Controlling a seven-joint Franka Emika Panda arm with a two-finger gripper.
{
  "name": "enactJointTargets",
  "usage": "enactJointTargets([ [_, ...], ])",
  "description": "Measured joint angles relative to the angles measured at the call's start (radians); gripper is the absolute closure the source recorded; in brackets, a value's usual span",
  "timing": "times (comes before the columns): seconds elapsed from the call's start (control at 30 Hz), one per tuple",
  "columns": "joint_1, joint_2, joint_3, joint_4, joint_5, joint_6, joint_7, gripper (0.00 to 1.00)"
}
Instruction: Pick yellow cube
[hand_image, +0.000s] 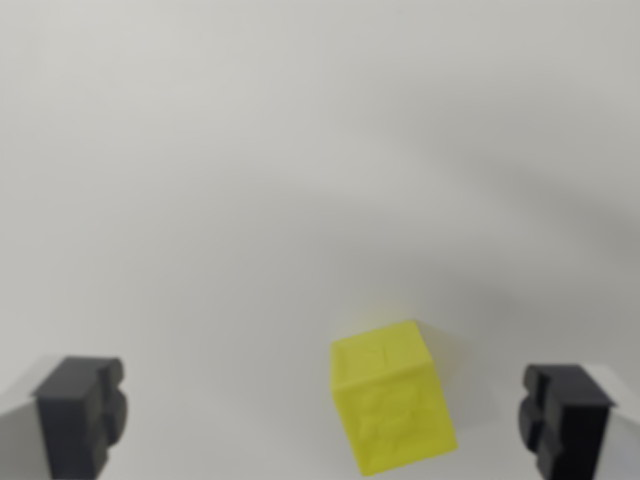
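Note:
A yellow cube (392, 395) rests on a plain white surface (300, 180) in the lower middle of the wrist view, slightly turned and a bit blurred. My gripper (320, 425) is open. Its two dark fingertips (80, 412) stand wide apart at the bottom corners of the view. The cube lies between them, nearer the wrist view's right fingertip, and touches neither.

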Motion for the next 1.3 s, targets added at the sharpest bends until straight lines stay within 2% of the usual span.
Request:
enactJointTargets([
  [0.67,-0.085,0.077,0.0,-0.064,0.016,0.128,-0.253,0.0],
  [1.3,-0.169,0.179,0.001,-0.093,0.033,0.247,-0.497,0.0],
])
